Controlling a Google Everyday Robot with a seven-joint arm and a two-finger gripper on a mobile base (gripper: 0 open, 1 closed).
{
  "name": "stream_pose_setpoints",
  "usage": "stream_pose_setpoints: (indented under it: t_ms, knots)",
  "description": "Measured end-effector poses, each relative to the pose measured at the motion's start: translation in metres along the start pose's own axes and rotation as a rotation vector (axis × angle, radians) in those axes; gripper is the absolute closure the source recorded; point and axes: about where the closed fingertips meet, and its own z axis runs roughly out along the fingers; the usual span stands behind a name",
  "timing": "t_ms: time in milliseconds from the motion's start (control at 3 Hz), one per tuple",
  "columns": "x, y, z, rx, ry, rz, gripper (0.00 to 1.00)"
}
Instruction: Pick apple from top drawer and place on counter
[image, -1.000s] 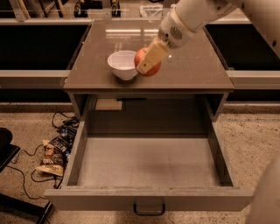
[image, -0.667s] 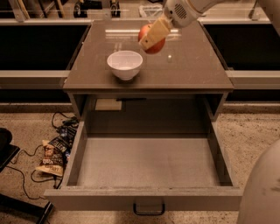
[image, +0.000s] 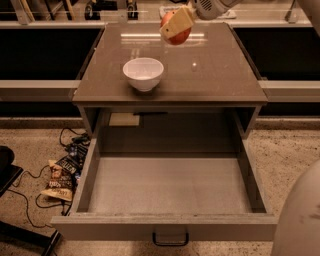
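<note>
The shiny grey-brown flat counter (image: 215, 75) is the biggest thing here, and lights shine on its top. Below it, the wide grey-brown box drawer (image: 170, 185) is pulled all the way out. It has nothing in it, so I think the picking part of the job is done.

The robot's pale yellow two-finger tool (image: 175, 26) hangs in the air over the far part of the counter. It is closed tight on the small round red apple (image: 179, 36), so the apple does not fall. The apple is not touching the counter yet. It has to come down to be put there.

A round white bowl (image: 143, 73) sits nearer the front of the counter, so the apple needs a bare spot away from it.

On the floor to the left lie crinkly snack bags (image: 59, 181). They have writing on them, but it is too small to read.

A small dark metal handle (image: 170, 239) sits on the drawer's front, for pulling it open.
</note>
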Motion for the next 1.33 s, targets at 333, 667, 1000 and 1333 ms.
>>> stream_pose_setpoints:
  t_ms: [333,667,1000,1333]
  knots:
    - [-0.012,-0.028,0.025,0.039,0.004,0.055,1.00]
    - [-0.027,-0.063,0.048,0.129,0.020,0.139,1.00]
    - [-0.027,-0.096,0.086,0.236,0.077,0.244,1.00]
    - [0.002,-0.118,0.140,0.304,0.143,0.407,1.00]
